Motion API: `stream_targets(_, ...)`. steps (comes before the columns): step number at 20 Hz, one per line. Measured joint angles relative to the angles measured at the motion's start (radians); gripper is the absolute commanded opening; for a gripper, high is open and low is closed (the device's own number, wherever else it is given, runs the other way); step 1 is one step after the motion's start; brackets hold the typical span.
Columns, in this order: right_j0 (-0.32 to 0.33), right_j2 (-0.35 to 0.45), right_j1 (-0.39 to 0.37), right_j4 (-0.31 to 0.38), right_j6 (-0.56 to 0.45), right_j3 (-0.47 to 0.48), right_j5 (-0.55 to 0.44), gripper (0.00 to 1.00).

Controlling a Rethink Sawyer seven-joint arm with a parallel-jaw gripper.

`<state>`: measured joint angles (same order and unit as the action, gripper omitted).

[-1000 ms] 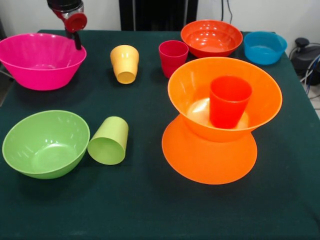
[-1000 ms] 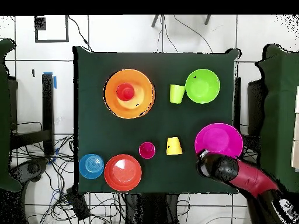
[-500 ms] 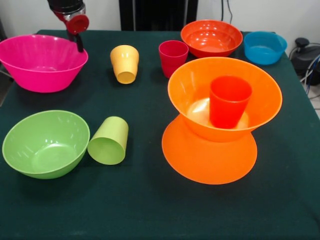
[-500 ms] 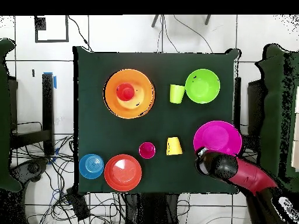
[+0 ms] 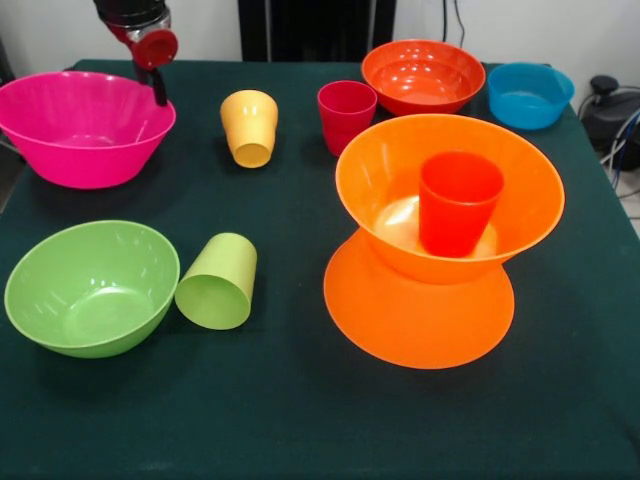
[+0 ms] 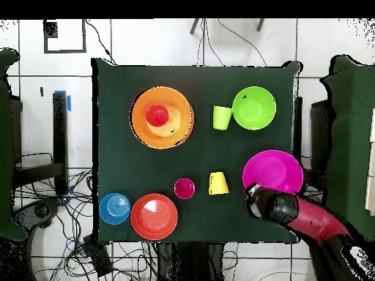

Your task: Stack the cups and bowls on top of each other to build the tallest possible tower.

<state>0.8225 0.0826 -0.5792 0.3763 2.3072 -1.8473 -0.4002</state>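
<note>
Slightly shifted since a second ago, the large flared pink plastic bowl (image 5: 84,127) now sits a little further toward the table's middle and lower in the front view, its rim brought in under the red and black gripper (image 5: 157,88); everything else lies where it lay.

On the dark green table (image 5: 300,420) the tower (image 5: 445,240) so far is one large flared orange plastic bowl (image 5: 418,315) set upside down, a second large orange bowl (image 5: 450,190) upright on it, and a red-orange plastic cup (image 5: 458,202) standing upright inside that. The pink bowl, which I judge is the next piece to go on, stands well apart from the tower, across the table from it, with the yellow-orange cup (image 5: 249,126) and magenta-red cup (image 5: 346,115) between. The round lime green bowl (image 5: 90,287) and the lime green cup (image 5: 217,282) lying on its side sit just beside each other, nearer the camera.

The gripper hangs at the pink bowl's rim on the side toward the robot; overhead, the arm's head (image 6: 271,207) overlaps that edge of the bowl (image 6: 272,170). A dark fingertip dips just at the rim and looks to touch it, but whether the fingers are spread or pinching the wall I cannot tell. A grip on that thin flared edge would be needed to lift it.
</note>
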Motion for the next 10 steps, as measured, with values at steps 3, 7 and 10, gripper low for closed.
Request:
stream_targets(3,0.001,0.002,-0.022,0.0,0.0,0.0,-0.01,1.0)
stream_targets(7,0.001,0.004,-0.075,0.0,0.0,-0.001,-0.055,1.0)
stream_targets(10,0.001,0.005,-0.126,0.0,0.0,-0.001,-0.112,1.0)
